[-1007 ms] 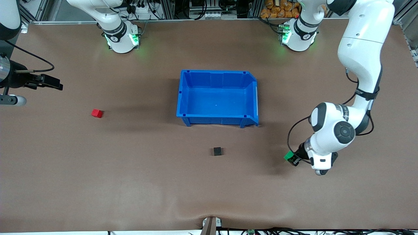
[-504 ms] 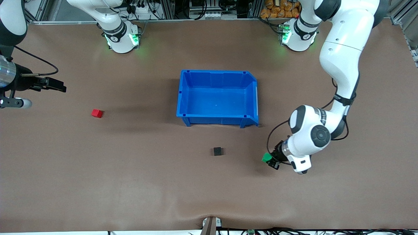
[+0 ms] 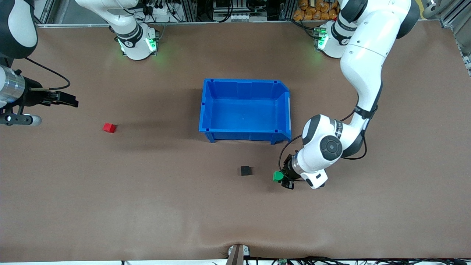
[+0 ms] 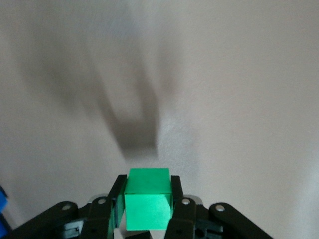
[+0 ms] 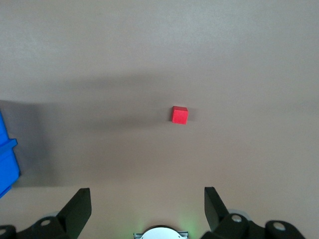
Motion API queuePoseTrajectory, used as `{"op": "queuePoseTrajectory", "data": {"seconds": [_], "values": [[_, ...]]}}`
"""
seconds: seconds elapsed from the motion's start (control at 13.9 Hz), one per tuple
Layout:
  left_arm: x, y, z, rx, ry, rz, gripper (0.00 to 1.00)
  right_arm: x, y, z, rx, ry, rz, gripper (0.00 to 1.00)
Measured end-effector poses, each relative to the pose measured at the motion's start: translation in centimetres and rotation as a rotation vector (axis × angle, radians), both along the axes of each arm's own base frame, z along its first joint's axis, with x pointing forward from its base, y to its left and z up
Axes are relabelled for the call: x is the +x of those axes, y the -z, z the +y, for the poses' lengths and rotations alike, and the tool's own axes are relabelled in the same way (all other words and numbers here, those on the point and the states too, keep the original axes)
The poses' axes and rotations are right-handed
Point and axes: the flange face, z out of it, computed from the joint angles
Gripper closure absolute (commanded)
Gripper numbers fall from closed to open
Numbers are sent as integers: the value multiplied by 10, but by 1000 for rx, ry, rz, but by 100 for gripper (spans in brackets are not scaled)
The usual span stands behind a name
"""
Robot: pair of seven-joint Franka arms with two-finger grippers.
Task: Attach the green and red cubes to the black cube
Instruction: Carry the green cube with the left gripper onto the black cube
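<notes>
**Across the brown table, green cube held aloft near the black one**

Across the brown table (image 3: 147, 206), the biggest thing is the blue bin (image 3: 245, 110), sitting much nearer the left arm's end than the right arm's, its open top showing nothing inside.

Next in size, the left arm bends down from its base so that the left gripper (image 3: 285, 179) hangs over bare table nearer the front camera than the bin's corner. Its fingers (image 4: 178, 201) are pinched tight on the green cube (image 3: 278, 176), which the left wrist view shows squarely between the two pads, clear of the surface with its shadow below.

The right gripper (image 3: 68, 98) is up over the table at the right arm's end, fingers (image 5: 77, 209) spread wide with nothing between them. The red cube (image 3: 109, 127) lies on the table below and ahead of it, well apart from the bin.

The black cube (image 3: 245, 170) rests on the table, nearer the front camera than the bin and near the held green cube, with a gap between the two.
</notes>
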Motion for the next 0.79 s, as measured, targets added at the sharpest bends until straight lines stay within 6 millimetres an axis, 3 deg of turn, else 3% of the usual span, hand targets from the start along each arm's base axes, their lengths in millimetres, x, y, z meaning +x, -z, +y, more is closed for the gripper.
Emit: {"op": "queuePoseTrajectory", "data": {"seconds": [0.5,0.79], "values": [[-16,22,-44,-17,-204,78,100,4,18,-1,-1,1,20,0],[-16,31,-54,-45,-252,104,100,5,24,-1,-1,1,28,0]]}}
